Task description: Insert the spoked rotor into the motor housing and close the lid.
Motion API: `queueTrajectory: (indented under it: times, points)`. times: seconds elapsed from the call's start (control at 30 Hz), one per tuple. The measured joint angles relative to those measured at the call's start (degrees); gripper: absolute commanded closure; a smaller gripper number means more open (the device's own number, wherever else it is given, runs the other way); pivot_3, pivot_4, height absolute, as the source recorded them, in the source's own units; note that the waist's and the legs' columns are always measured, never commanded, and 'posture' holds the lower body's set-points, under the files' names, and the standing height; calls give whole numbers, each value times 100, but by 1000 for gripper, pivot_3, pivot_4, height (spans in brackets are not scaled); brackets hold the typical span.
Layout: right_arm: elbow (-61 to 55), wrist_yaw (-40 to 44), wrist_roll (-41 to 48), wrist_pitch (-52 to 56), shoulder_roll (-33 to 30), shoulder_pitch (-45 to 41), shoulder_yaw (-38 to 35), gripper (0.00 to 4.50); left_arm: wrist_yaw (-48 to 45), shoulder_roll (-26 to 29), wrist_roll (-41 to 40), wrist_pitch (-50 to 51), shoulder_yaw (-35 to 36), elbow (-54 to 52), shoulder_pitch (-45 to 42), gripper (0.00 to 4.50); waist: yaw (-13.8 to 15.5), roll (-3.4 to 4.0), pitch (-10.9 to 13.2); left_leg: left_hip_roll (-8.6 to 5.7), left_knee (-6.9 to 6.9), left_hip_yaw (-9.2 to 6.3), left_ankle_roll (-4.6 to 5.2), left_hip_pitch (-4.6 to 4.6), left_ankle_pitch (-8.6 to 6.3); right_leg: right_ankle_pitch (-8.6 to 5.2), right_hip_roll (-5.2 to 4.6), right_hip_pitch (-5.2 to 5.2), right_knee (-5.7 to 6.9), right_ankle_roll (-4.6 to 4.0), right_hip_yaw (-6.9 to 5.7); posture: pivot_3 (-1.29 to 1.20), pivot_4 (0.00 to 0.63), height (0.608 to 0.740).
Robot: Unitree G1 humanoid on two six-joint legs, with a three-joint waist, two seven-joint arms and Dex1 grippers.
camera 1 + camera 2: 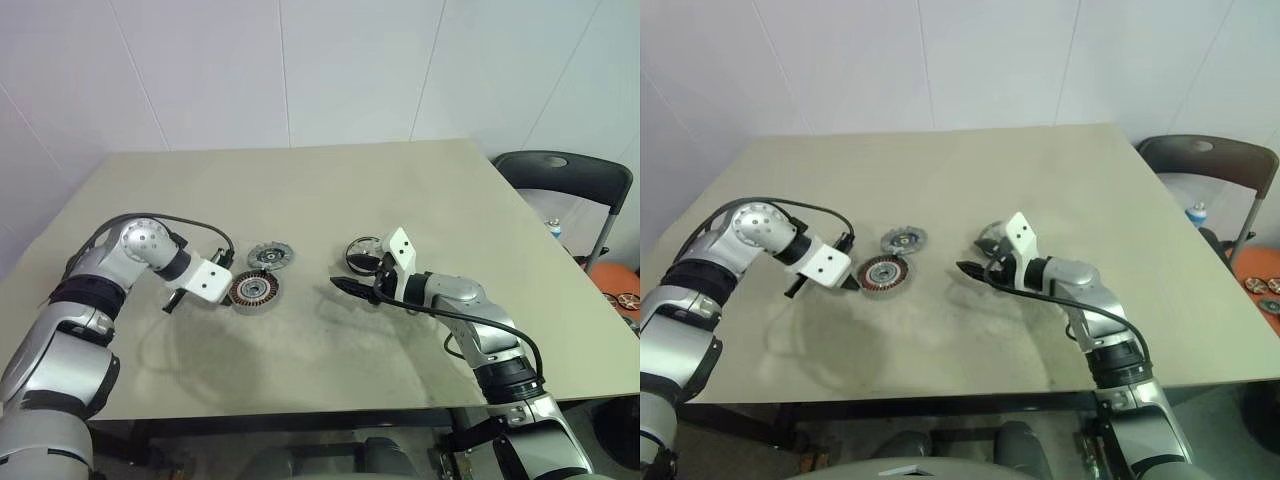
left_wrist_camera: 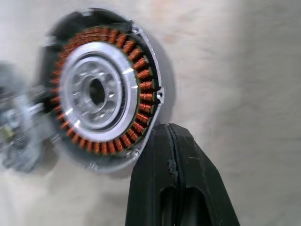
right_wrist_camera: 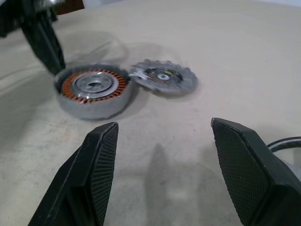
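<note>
The thin dark see-through spoked rotor (image 1: 362, 252) lies flat on the beige counter (image 1: 330, 190) just behind the right claw (image 3: 162, 155), whose fingers stand apart, empty; the left claw (image 2: 175, 155), pinched shut on nothing, hangs beside the copper-wound round motor housing (image 1: 253, 290), farther off

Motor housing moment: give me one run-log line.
motor housing: on table, empty | left gripper: shut, beside it | right gripper: open, empty | lid: off | spoked rotor: not inserted

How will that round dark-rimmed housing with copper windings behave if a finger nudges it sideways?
The round dark-rimmed motor housing with copper windings lies flat, so it should slide on the table, not roll or tip. Its metal core suggests it is heavy for its size. The grey slotted lid overlaps its edge and may shift too.
</note>
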Motion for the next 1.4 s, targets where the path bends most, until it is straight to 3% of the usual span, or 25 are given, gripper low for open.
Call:
queueTrajectory:
  times: [0.57,0.8,1.03,1.17,1.37,1.4]
  points:
    - [95,23,-31,-3,-12,-42,12,1182,-692,438,-208,267,106,-141,-38,4467,-32,0,0,1,-4,1,1,0,0,0,1,-3,1,0,1,0,0,740]
    - [94,30,-44,-2,-11,-41,13,1182,-271,657,-78,308,303,106,-115,4467,-18,-1,0,1,-3,0,0,0,0,0,1,-3,1,0,0,0,0,740]
    - [87,64,-43,5,-12,-19,28,1182,-319,623,-609,225,725,-228,475,4467,-23,-1,0,1,-4,1,0,0,0,0,0,-6,5,0,1,0,0,740]
    - [87,77,-43,13,-11,-18,39,1182,-72,565,-565,121,730,-387,635,3597,-17,-2,-1,1,-3,1,0,1,0,0,0,-5,7,0,1,0,0,740]
    - [88,158,-46,73,-28,-23,56,1182,357,599,67,-830,443,-348,907,1623,-22,-2,-1,1,-5,7,0,2,0,0,0,-7,7,0,5,0,0,740]
    - [88,170,-46,81,-38,-23,56,1182,371,618,153,-946,384,-303,956,1623,-20,-2,-1,1,-5,7,0,1,0,0,0,-7,7,0,5,0,0,740]
